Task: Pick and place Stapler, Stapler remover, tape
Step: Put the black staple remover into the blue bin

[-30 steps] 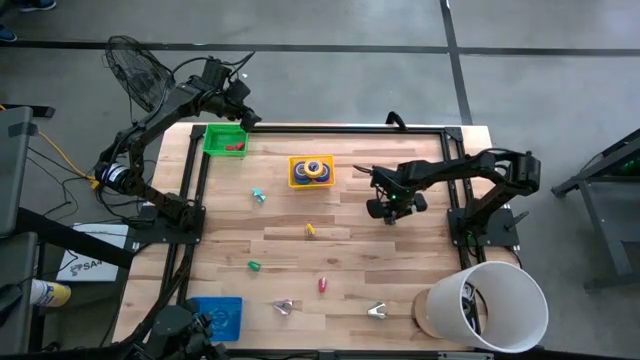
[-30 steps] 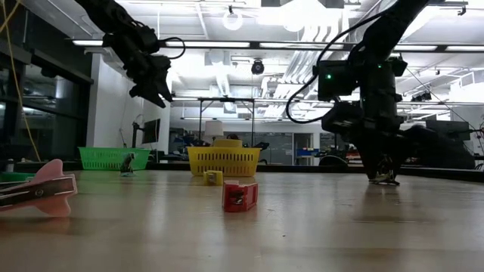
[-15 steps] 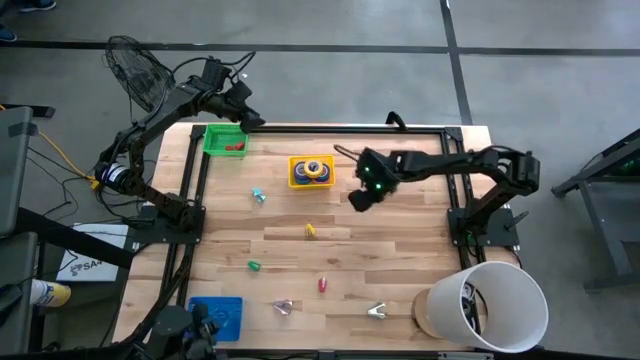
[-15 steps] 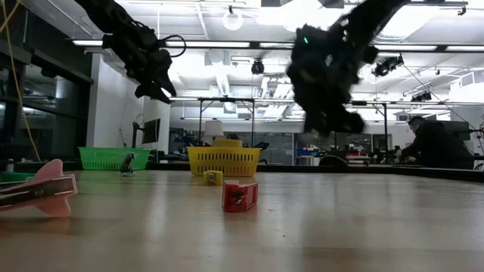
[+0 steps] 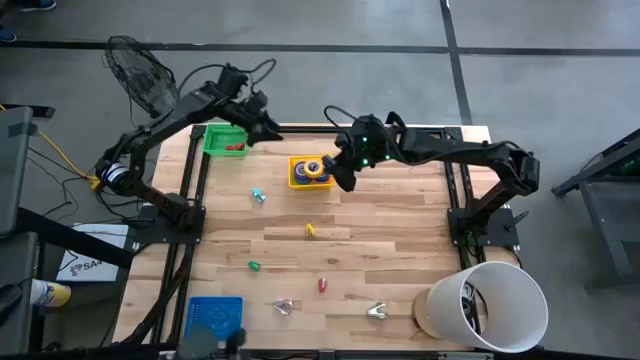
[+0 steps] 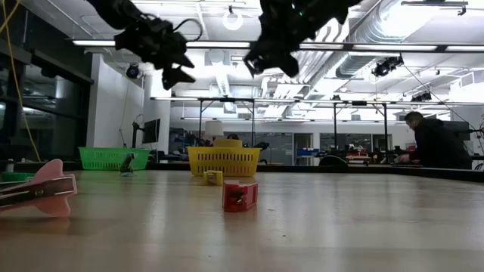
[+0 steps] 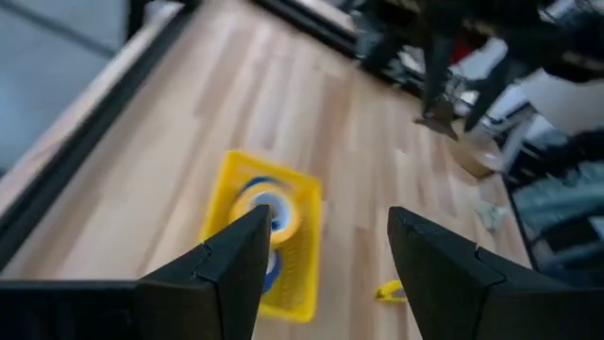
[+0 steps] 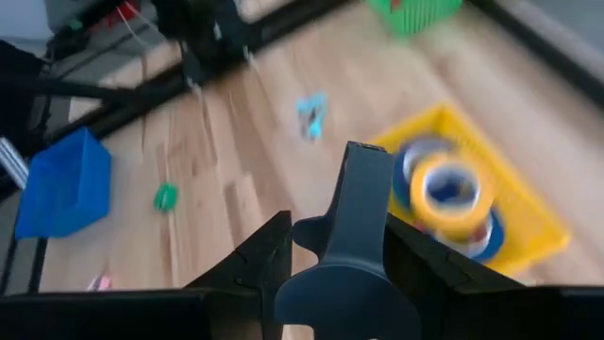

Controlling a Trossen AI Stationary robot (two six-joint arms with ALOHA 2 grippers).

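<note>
A pale wooden worktop (image 5: 400, 250) is filling the high view, while only the low view is showing the lit hall behind it, with a person (image 6: 432, 140) sitting far back. The yellow basket (image 5: 296, 181) is standing near the middle of the worktop's far edge, and the tape (image 5: 312, 168) is lying inside it. The low view is hiding the rolls behind the basket wall, all but the top one. The right wrist view is showing them stacked flat with their open centres facing up, a yellow-orange ring on top of blue ones.

The right gripper (image 5: 340, 172) is hanging above the basket's edge, its 2 fingers clamping a dark stapler (image 8: 366, 203). The stapler's long axis is running out along the fingers, its tip pointing toward the basket.

The left gripper (image 7: 327, 222) is hovering over the far edge between the green basket (image 5: 212, 140) and the yellow one. Its fingers are standing apart with nothing between them.
</note>
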